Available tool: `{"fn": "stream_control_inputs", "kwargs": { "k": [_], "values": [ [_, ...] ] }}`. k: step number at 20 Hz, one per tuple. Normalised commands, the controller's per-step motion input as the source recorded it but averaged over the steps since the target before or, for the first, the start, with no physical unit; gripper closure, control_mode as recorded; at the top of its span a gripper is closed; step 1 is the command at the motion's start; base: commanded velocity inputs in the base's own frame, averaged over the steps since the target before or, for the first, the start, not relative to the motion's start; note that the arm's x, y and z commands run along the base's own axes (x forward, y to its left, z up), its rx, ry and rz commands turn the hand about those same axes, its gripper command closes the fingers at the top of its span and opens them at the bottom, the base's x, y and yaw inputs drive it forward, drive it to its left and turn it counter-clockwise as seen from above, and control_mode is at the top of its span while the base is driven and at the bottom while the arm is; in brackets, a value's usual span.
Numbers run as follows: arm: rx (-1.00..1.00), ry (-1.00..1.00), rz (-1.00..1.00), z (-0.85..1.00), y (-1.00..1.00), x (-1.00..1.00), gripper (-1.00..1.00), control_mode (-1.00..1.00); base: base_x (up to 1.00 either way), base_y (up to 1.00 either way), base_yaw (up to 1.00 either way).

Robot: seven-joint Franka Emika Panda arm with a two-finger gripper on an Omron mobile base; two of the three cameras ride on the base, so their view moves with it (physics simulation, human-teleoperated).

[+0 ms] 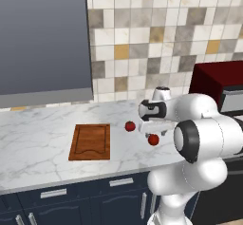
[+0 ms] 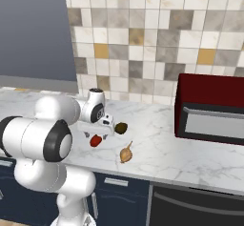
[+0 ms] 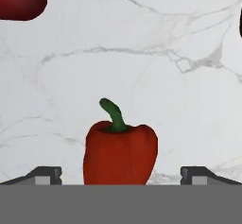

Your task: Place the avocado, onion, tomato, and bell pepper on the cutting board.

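A red bell pepper point(image 3: 120, 154) with a green stem lies on the marble counter between my open gripper's point(image 3: 123, 176) two fingertips point(image 3: 45, 175), which stand wide on either side without touching it. From the base views the gripper point(image 1: 154, 130) hangs just above the pepper point(image 1: 153, 139). The red tomato point(image 1: 130, 126) lies a little to its left, towards the reddish-brown cutting board point(image 1: 90, 141), which is bare. The dark avocado point(image 2: 121, 128) sits just right of the hand, and the tan onion point(image 2: 126, 154) lies nearer the counter's front edge.
A dark red microwave point(image 2: 209, 108) stands at the right end of the counter point(image 1: 38, 138). A tiled wall runs behind, and a grey cabinet point(image 1: 45, 39) hangs above the left side. Dark blue drawers point(image 1: 71, 195) sit below the counter edge.
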Motion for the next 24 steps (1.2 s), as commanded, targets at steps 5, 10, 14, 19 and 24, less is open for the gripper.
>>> {"fn": "stream_control_inputs", "kwargs": {
  "k": [5, 10, 14, 19, 24],
  "values": [
    [0.0, 0.02, 0.0, -0.19, 0.0, 0.0, -1.0, -1.0, 0.0, 0.0, 0.0],
    [0.0, 0.02, 0.0, -0.23, 0.0, 0.0, -1.0, -1.0, 0.0, 0.0, 0.0],
    [0.0, 0.02, 0.0, -0.1, 0.04, 0.0, 1.0, -1.0, 0.0, 0.0, 0.0],
    [0.0, -0.04, -0.14, 0.59, 0.32, 0.0, 1.0, -1.0, 0.0, 0.0, 0.0],
    [0.0, -0.11, -0.14, 0.79, 0.73, 0.0, 1.0, -1.0, 0.0, 0.0, 0.0]
  ]
}}
